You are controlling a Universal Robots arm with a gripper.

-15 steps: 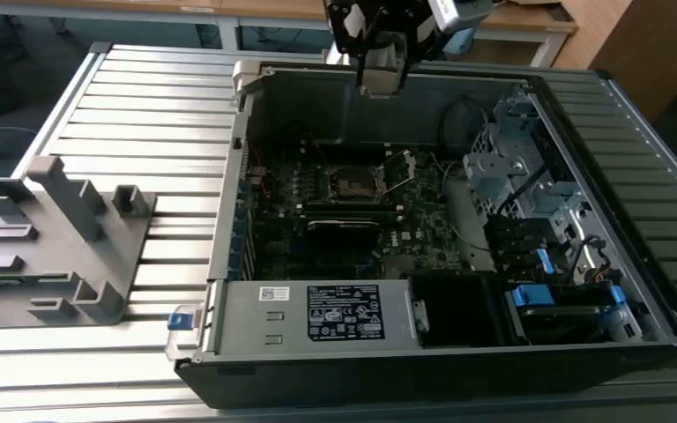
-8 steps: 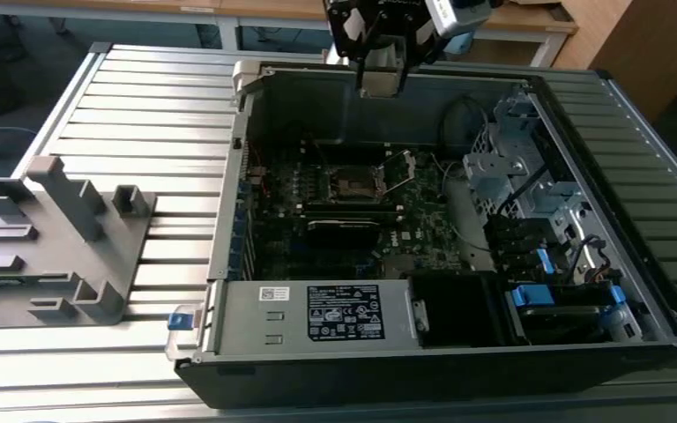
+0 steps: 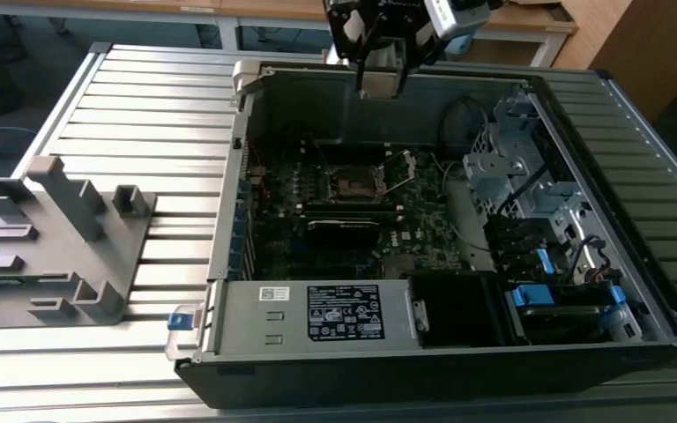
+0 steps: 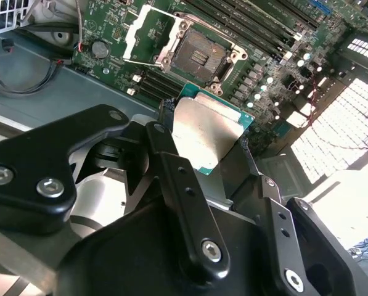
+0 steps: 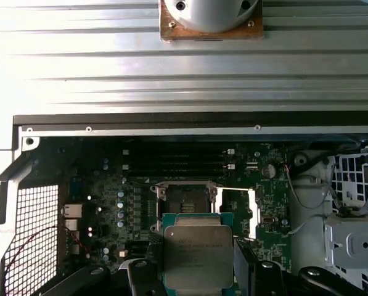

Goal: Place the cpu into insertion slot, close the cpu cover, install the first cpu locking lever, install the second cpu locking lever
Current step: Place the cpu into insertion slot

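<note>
Ribbed metal worktop (image 3: 138, 106), with the open case (image 3: 303, 106) lying on its side and the board (image 3: 303, 247) facing up. A grey fixture (image 3: 56, 247) sits at the exterior view's left, well apart from the case.

The tool (image 3: 380, 84) hangs at top centre of the exterior view, above the case's far wall and not down inside it. It is clenched on the cpu (image 4: 205, 132). In the second wrist view the fingers (image 4: 171, 166) press two opposite edges, with the metal top and its green border showing between them. My read on the edge grip: it leaves the underside free and keeps the chip flat.

The socket (image 3: 354, 183) sits mid-board, near the centre of the exterior frame, and is bare, with nothing seated. The cover (image 3: 407, 167) stands swung up on the side of the socket toward the exterior view's right, so the opening looks clear from above. I can't make out the levers for certain.

Room, as I judge it:
- Straight above the socket is open.
- The cover's raised edge is the closest obstruction on one side.
- Memory slots (image 5: 171, 163) lie just beside the socket on another.
- The drive cage (image 3: 515, 167) and its cables keep to the exterior view's right, apart from the socket.
- The case walls box in everything.
</note>
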